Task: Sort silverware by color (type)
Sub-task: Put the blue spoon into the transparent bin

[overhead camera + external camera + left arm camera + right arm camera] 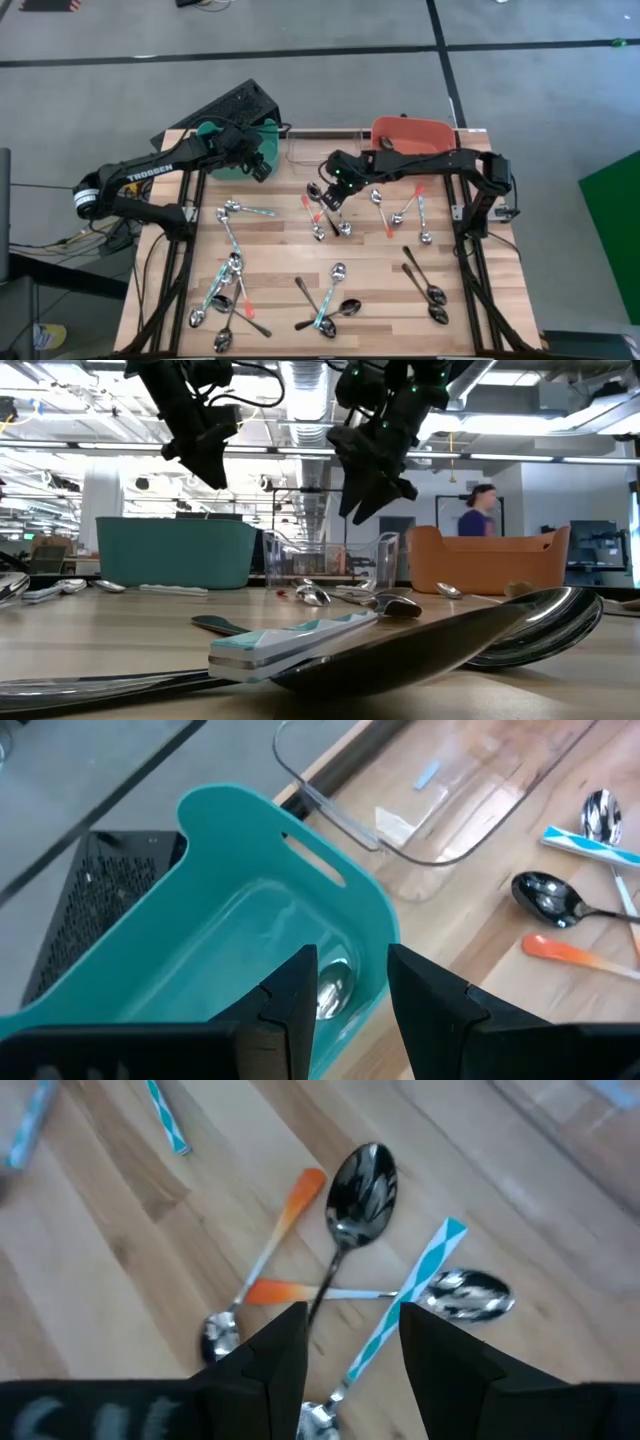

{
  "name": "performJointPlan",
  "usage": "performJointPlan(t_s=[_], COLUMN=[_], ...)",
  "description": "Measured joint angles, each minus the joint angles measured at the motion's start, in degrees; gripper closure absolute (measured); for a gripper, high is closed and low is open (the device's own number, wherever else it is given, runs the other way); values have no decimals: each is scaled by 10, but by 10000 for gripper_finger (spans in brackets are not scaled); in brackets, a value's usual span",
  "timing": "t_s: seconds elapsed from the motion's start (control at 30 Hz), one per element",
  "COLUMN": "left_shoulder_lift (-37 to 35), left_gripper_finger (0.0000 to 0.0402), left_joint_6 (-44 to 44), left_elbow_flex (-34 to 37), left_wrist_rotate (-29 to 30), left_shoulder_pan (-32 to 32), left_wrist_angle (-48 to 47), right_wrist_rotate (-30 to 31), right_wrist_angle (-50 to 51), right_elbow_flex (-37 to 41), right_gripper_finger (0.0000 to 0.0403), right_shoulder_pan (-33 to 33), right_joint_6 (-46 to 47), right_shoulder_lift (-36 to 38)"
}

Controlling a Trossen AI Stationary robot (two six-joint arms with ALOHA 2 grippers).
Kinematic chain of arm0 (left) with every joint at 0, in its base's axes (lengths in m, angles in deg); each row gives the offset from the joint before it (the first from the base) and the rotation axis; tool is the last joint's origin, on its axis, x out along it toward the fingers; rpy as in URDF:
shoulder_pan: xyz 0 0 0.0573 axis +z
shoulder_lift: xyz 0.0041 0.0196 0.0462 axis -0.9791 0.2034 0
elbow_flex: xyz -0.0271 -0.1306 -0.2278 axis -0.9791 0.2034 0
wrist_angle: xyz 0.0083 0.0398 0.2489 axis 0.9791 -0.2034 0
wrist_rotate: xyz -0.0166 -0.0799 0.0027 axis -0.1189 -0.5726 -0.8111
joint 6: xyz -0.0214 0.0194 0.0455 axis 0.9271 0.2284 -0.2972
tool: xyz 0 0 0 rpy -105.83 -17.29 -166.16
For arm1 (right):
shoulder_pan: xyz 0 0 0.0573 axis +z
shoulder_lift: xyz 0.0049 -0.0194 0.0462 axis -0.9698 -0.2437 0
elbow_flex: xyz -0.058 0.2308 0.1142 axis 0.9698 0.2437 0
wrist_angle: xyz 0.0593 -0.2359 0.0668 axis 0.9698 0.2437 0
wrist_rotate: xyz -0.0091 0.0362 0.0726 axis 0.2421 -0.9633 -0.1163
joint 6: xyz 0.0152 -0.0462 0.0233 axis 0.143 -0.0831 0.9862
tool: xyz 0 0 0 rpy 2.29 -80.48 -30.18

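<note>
Many spoons lie loose on the wooden table, their handles orange, teal or dark. My left gripper hangs open over the near wall of the teal bin. A shiny spoon bowl shows inside that bin, beyond the gap between the fingers. My right gripper hangs open above a crossed cluster: a dark-handled spoon, two orange-handled spoons and a teal-handled spoon. Its fingers are clear of the table in the low view.
A clear bin stands between the teal bin and the orange bin along the far edge. More spoons lie at mid-right, near-left, near-middle and near-right. A person walks in the room behind.
</note>
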Motion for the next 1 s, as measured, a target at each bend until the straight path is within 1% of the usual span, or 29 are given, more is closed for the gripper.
performJointPlan(t_s=[0.13,0.3,0.37,0.43,0.57,0.63,0.77,0.93,1.0], left_shoulder_lift=[1,2,2,2,2,5,26,68,80], left_gripper_finger=[290,290,290,290,290,290,290,290,290], left_joint_6=[33,36,37,40,28,26,23,-4,-14], left_elbow_flex=[0,0,0,0,0,0,0,1,1], left_wrist_rotate=[14,1,-3,-21,-72,-76,-77,-108,-111], left_shoulder_pan=[16,54,73,95,133,145,172,189,189], left_wrist_angle=[3,4,4,4,3,3,-2,-12,-10], right_wrist_rotate=[-2,-2,-15,-35,-52,-63,-65,-80,-81], right_wrist_angle=[32,19,19,19,19,20,19,40,19], right_elbow_flex=[2,1,1,1,1,1,1,3,-1], right_gripper_finger=[223,223,223,223,223,223,223,223,223], right_shoulder_pan=[1,-8,-17,-25,-40,-44,-38,-21,-16], right_joint_6=[-43,-40,-39,-24,21,22,25,41,64], right_shoulder_lift=[-4,-3,-3,-3,-3,-3,-5,-33,-46])
